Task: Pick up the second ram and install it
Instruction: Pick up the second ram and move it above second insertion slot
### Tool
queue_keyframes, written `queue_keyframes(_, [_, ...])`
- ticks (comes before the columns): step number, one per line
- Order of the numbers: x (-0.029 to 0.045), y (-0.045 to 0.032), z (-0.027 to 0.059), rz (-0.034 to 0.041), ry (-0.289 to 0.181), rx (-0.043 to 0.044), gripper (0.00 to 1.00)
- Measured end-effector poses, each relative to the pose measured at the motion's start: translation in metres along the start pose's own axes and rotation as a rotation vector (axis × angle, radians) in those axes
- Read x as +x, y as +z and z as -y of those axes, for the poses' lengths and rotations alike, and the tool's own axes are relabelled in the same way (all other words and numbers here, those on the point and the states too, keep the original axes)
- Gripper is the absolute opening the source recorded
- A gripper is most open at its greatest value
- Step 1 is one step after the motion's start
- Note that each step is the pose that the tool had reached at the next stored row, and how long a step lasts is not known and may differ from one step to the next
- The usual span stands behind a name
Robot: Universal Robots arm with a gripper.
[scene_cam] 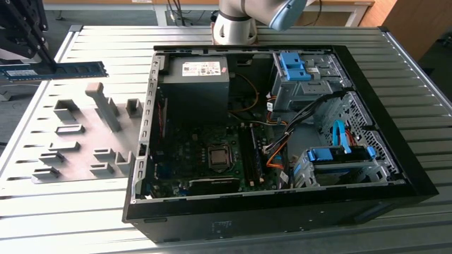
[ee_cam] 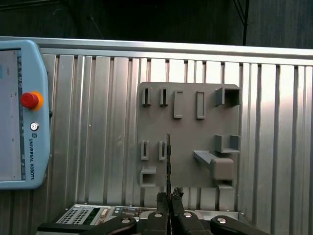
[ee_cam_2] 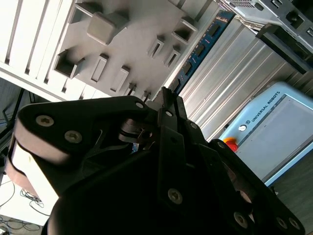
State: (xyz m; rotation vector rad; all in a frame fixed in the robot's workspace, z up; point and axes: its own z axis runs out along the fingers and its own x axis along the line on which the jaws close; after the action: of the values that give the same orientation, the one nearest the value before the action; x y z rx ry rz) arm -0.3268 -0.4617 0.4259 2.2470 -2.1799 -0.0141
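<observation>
The second ram [scene_cam: 71, 70] is held in the air outside the PC case [scene_cam: 403, 143], beyond the case wall on the exterior view's left, over the grey fixture plate [scene_cam: 81, 117] on the desk [scene_cam: 106, 37]. It is pinched on edge by the hand [ee_cam: 169, 195]. The carry is judged the step in hand; the stick is best held level, with its long edge turned parallel to the black slots [scene_cam: 249, 153] inside the case.

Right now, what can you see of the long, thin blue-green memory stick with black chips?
The second ram is a long, flat blue-green circuit board carrying a row of black chips. The black gripper is shut on its edge, holding it level in the air over the grey fixture plate, to the exterior view's left of the black PC case.
</observation>
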Motion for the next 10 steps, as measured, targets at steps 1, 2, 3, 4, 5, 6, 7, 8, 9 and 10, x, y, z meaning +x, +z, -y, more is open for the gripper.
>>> queue_keyframes(1, [0.0, 0.0, 0.0005, 0.0, 0.0, 0.0, 0.14])
queue_keyframes(2, [0.0, 0.0, 0.0011, 0.0, 0.0, -0.0001, 0.14])
queue_keyframes(3, [0.0001, 0.0, 0.0016, 0.0, 0.0, -0.0001, 0.14])
queue_keyframes(4, [0.0001, 0.0, 0.0022, 0.0, 0.0, 0.0, 0.14])
queue_keyframes(5, [0.0001, -0.0001, 0.0027, 0.0, 0.0, 0.0, 0.14])
queue_keyframes(6, [0.0001, 0.0, 0.0032, 0.0, 0.0, 0.0, 0.14])
queue_keyframes(7, [0.0001, -0.0001, 0.0037, 0.0, 0.0, 0.0, 0.14])
queue_keyframes(8, [0.0001, -0.0001, 0.0043, 0.0, 0.0, -0.0001, 0.14])
queue_keyframes(9, [0.0002, -0.0001, 0.0048, 0.0, 0.0, 0.0, 0.14])
queue_keyframes(10, [0.0002, -0.0001, 0.0053, 0.0, 0.0, 0.0, 0.14])
